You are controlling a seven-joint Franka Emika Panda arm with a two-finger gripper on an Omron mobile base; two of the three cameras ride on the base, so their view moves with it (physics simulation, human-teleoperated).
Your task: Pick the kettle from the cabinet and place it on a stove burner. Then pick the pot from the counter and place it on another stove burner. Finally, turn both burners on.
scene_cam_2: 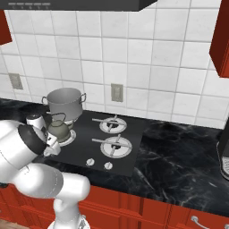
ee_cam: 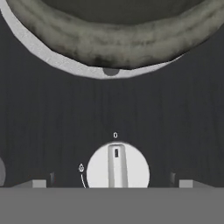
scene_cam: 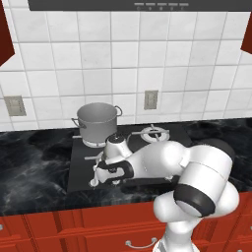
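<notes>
The gripper (ee_cam: pixel 114 183) is spread fully open over a white knob (ee_cam: pixel 117 166) on the black cooktop (scene_cam_2: pixel 80 150), and nothing is held. The knob's bar is pointed at the 0 mark. The kettle (scene_cam_2: pixel 58 128) is seated on the front left burner, just beyond the knob. The pot (scene_cam: pixel 97 122) is set on the rear left burner behind the kettle.

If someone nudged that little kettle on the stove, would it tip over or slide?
The kettle looks squat and wide-bottomed, so it would probably slide or stay put rather than tip. It sits on a burner grate, which may catch it. Its thin arched handle suggests it would swing a little when lifted.
</notes>
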